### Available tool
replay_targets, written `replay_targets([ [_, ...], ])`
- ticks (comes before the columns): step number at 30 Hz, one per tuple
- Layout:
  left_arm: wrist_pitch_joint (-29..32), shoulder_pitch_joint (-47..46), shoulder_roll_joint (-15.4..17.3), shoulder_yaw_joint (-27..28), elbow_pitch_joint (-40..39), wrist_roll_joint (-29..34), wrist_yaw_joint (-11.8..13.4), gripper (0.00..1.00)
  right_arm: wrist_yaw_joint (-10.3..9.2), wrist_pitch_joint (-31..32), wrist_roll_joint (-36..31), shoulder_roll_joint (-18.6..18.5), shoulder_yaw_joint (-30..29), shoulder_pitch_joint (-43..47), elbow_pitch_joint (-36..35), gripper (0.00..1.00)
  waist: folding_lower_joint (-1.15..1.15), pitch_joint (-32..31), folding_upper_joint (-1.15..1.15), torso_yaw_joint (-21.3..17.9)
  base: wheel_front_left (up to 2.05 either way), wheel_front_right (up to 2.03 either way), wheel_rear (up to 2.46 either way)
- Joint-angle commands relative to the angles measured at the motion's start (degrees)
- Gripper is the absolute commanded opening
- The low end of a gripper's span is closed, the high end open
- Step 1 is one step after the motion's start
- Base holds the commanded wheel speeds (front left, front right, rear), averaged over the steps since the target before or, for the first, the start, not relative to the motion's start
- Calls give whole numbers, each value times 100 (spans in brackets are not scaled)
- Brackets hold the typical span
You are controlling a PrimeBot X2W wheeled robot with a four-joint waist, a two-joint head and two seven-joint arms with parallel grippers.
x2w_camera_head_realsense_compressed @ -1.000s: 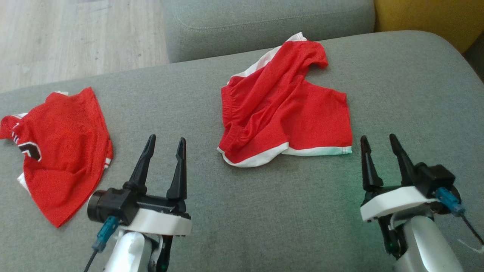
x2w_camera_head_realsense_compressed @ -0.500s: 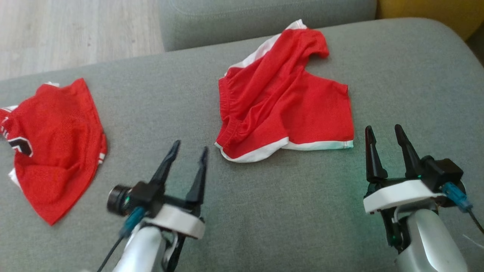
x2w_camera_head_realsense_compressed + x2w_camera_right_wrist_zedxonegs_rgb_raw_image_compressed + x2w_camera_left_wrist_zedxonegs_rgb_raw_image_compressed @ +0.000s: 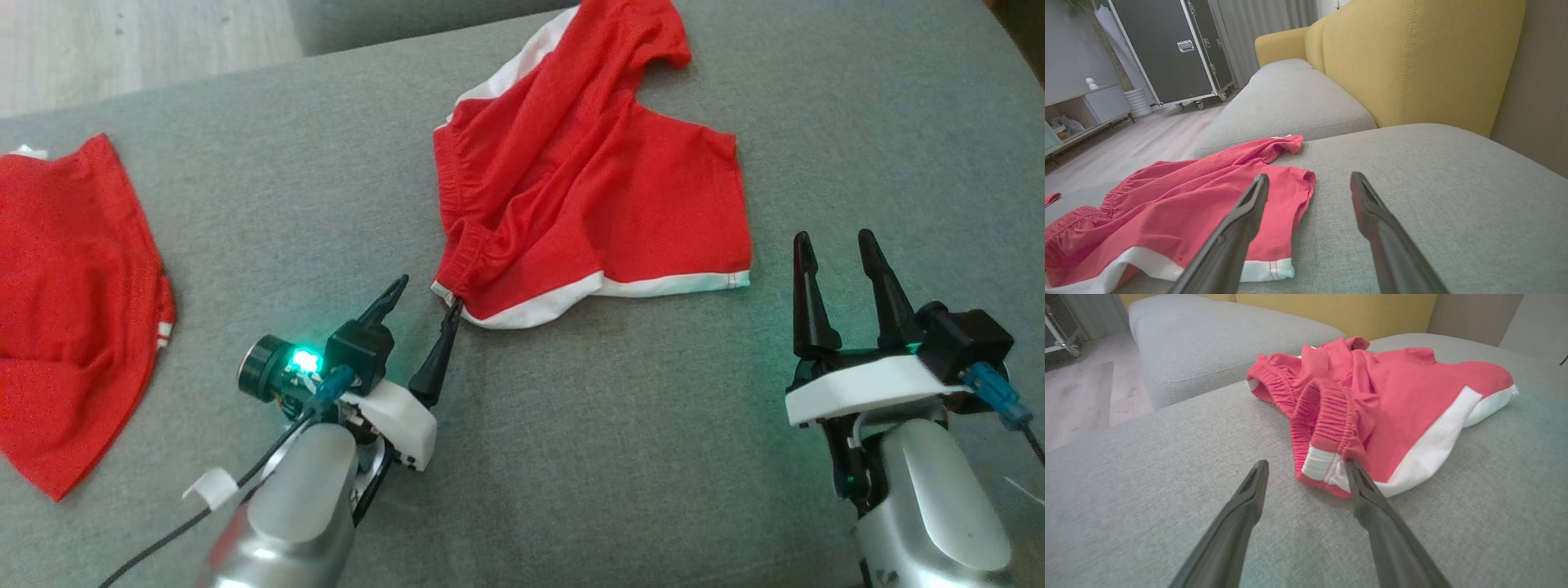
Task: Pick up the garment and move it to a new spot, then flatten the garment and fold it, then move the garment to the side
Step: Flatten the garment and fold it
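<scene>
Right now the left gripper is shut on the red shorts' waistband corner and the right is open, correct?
No: the left gripper is open, one finger at the waistband corner of the red shorts, per the left wrist view. The right gripper is open.

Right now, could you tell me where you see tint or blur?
Head view: a green light glows behind the left gripper, green tint on the cushion by the right gripper. Left wrist view: shorts washed pink. Right wrist view: fingers soft.
</scene>
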Motion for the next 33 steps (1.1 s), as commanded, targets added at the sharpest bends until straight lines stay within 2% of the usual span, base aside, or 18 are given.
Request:
replay_targets([
  [1, -53, -266, 120, 105, -35, 15, -9, 100, -4, -62, 28, 11, 117, -196, -201, 100, -1, 32, 0, -35, 0, 0, 0],
  [16, -199, -584, 156, -342, 122, -232, -38, 99, -4, -62, 64, 11, 141, -267, -120, 100, -1, 132, 0, -126, 0, 0, 0],
  [17, -200, -589, 159, -412, 123, -287, -38, 63, -4, -62, 67, 11, 147, -271, -109, 100, -1, 140, 0, -131, 0, 0, 0],
  [19, -202, -611, 185, -523, 95, -398, -39, 0, -4, -62, 65, 11, 159, -271, -69, 100, -1, 153, 0, -137, 0, 0, 0],
  [24, -204, -607, 300, -598, -171, -572, -40, 0, -4, -62, -2, 11, 236, -269, 284, 100, -1, 127, 0, -104, 0, 0, 0],
  [33, -204, -254, 318, -305, -792, -622, 95, 0, -4, -23, -138, 11, 343, -497, 1391, 100, -1, -67, 0, 36, 0, 0, 0],
])
